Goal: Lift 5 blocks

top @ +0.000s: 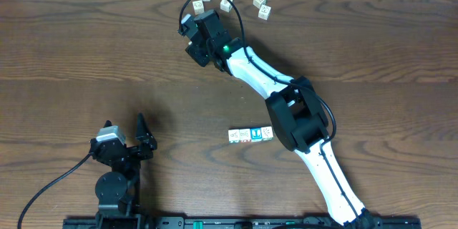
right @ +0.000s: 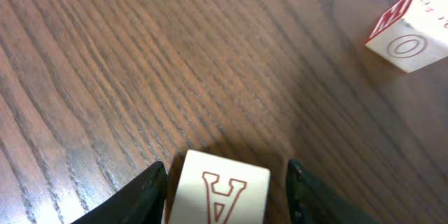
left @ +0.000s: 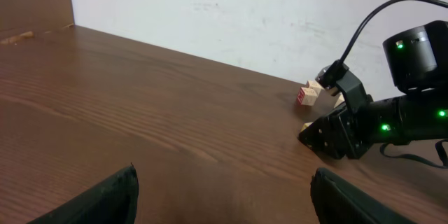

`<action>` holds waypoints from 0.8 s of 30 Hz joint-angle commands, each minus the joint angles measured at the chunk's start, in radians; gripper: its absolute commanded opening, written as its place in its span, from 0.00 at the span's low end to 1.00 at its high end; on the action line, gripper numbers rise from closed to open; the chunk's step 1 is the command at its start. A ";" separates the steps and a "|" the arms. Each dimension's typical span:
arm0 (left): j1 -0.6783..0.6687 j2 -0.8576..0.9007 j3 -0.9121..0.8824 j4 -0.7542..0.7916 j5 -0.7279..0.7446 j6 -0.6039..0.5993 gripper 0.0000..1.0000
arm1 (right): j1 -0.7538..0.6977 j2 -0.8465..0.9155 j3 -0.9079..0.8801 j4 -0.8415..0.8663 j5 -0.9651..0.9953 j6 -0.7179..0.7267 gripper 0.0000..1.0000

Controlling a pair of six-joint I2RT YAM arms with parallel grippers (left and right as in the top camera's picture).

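Block (right: pixel 219 194) (A-faced) between right hand's (right: pixel 225 192) fingers.

blocks (top: pixel 250 135): row mid table (top: pixel 86 57) | cubes (top: pixel 261 5): far edge | one cube (right: pixel 220 185): within right pincer (right: pixel 225 190)

The overhead camera looks straight down from well above the table (top: pixel 86 43), taking in the left arm (top: pixel 118 159) at 7 o'clock, the right arm (top: pixel 257 71) stretching from 5 toward 12, the blocks (top: pixel 250 134) near centre and pale cubes (top: pixel 259 0) at 12. The left wrist camera sits low and faces level across the wood to a white wall (left: pixel 231 14). It shares with the overhead the right arm's dark end and a red-printed cube (left: pixel 306 96) at 3 o'clock. The right wrist camera looks down from very close on that 12 o'clock patch, with a lettered cube (right: pixel 220 189) at 6.
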 commanded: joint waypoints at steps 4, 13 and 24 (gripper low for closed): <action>-0.002 -0.005 -0.024 -0.030 -0.009 0.006 0.79 | 0.014 0.019 0.049 -0.010 0.017 0.016 0.50; -0.002 -0.005 -0.024 -0.030 -0.009 0.006 0.79 | 0.015 0.018 0.086 -0.058 0.021 0.016 0.46; -0.002 -0.005 -0.024 -0.030 -0.009 0.006 0.79 | 0.015 0.018 0.086 -0.093 0.042 0.016 0.36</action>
